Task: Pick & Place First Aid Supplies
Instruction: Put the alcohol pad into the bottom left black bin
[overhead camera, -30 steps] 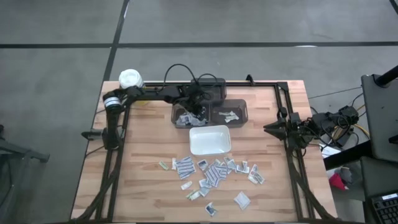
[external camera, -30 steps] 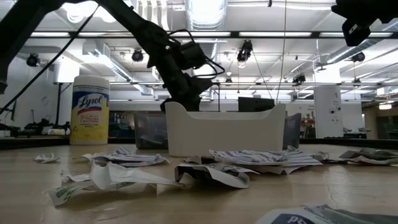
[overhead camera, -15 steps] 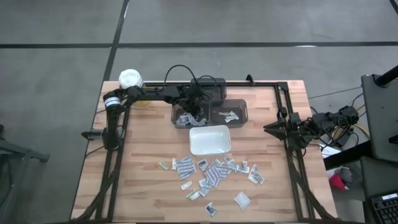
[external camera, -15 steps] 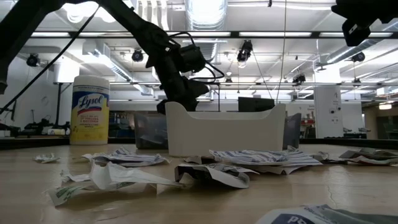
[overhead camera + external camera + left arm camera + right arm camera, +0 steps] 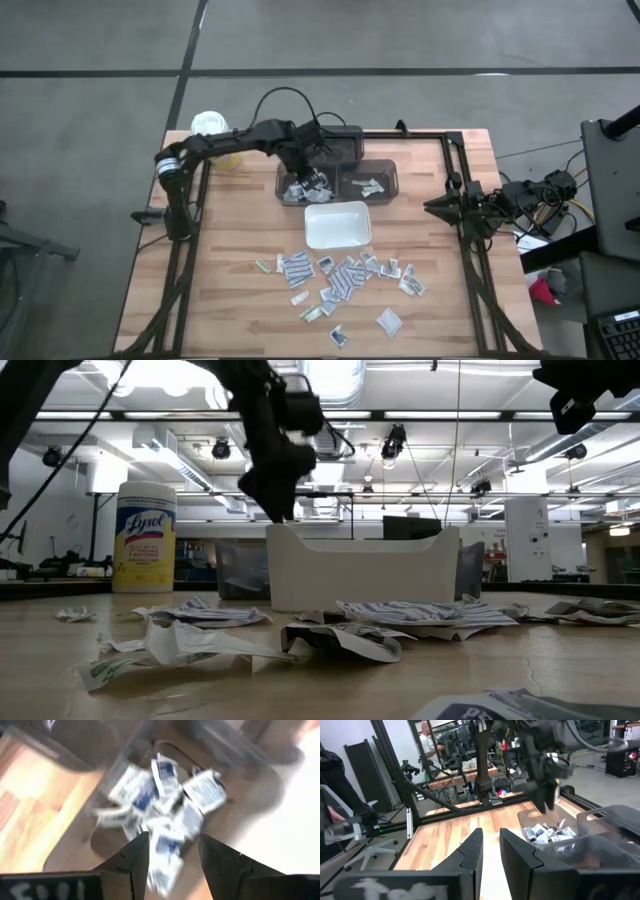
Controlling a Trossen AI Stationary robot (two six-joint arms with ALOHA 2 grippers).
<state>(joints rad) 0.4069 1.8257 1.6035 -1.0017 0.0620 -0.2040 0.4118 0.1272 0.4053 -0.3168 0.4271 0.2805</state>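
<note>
Status: my left gripper (image 5: 313, 178) hangs open, nothing held, over the dark bin (image 5: 283, 190) upper centre | packets (image 5: 165, 805) piled in that bin, more packets (image 5: 340, 275) scattered lower centre | my right gripper (image 5: 432, 206) parked at right edge, fingers slightly parted, empty

Bright overhead light, motion-blurred wrist view

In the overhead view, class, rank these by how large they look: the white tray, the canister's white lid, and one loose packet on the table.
Largest to smallest in the high view:
1. White tray
2. Canister's white lid, partly hidden by the left arm
3. Loose packet
</note>
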